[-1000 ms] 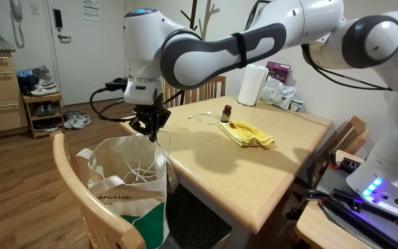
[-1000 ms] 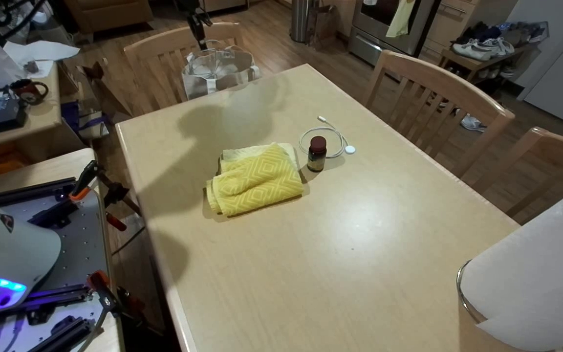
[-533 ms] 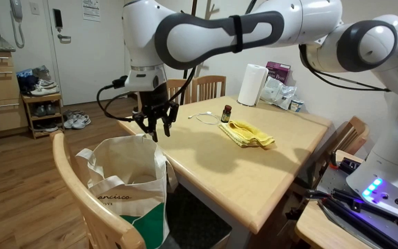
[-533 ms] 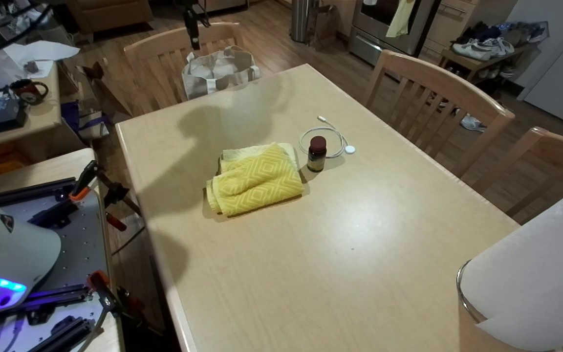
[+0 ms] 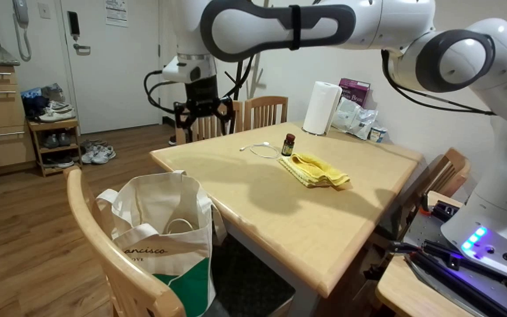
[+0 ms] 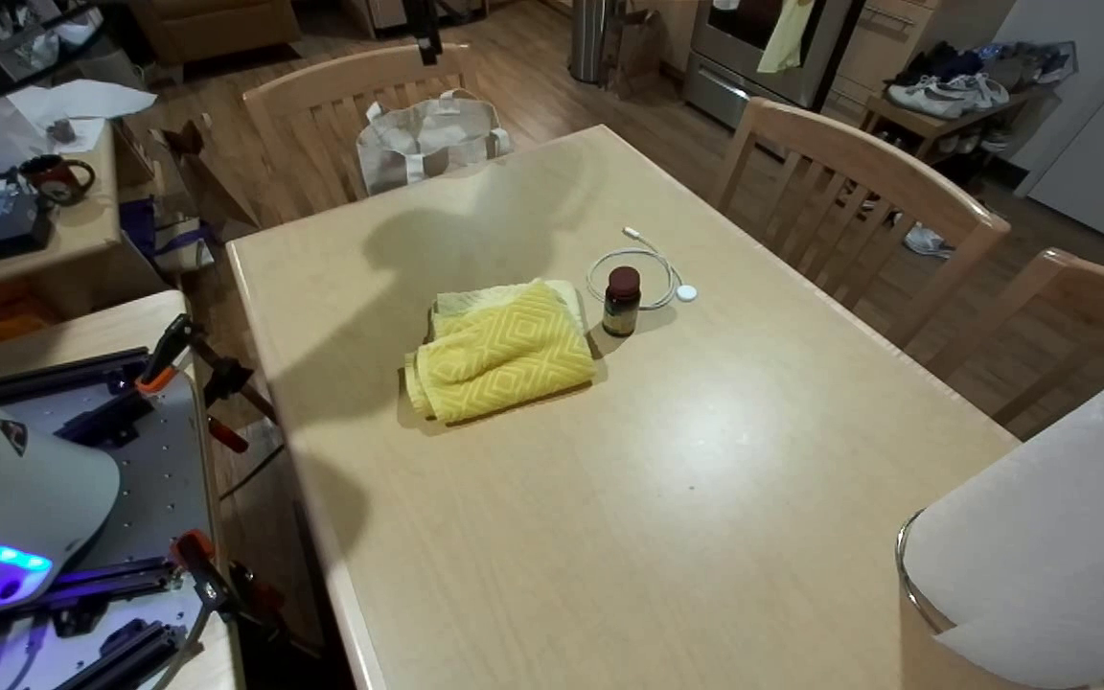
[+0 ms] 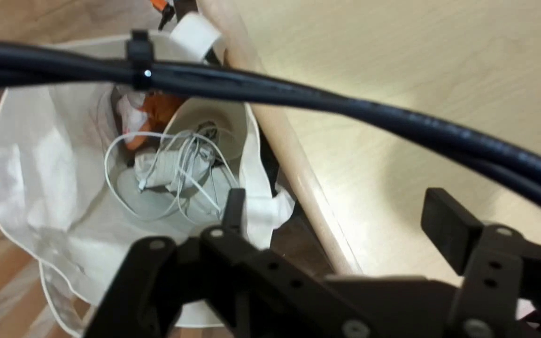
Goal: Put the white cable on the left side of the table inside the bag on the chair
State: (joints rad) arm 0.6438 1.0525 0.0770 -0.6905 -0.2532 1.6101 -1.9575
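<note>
A white cable (image 7: 200,189) lies loosely coiled inside the cream tote bag (image 7: 54,188), on top of other contents. Part of its loop (image 5: 178,219) shows above the bag's front wall in an exterior view. The bag (image 5: 170,246) stands on the chair (image 5: 99,237) against the table edge. Another thin white cable (image 5: 265,157), with a round white end, rests coiled on the table (image 5: 236,193) beside the bottle. My gripper (image 5: 206,131) hangs above the bag and the table's corner, its jaws wide apart and empty. In the wrist view the gripper (image 7: 341,211) has nothing between its fingers.
A dark bottle with a red cap (image 6: 621,302) and a folded yellow towel (image 6: 509,355) are on the table. Farther along stands a paper towel roll (image 5: 322,108), with plastic bags (image 5: 354,119) behind it. Wooden chairs (image 6: 849,182) line one side.
My gripper has opened and let go of the white cable, which has dropped from the fingers into the bag. The arm has risen, the gripper moving up and away from the bag's opening.
</note>
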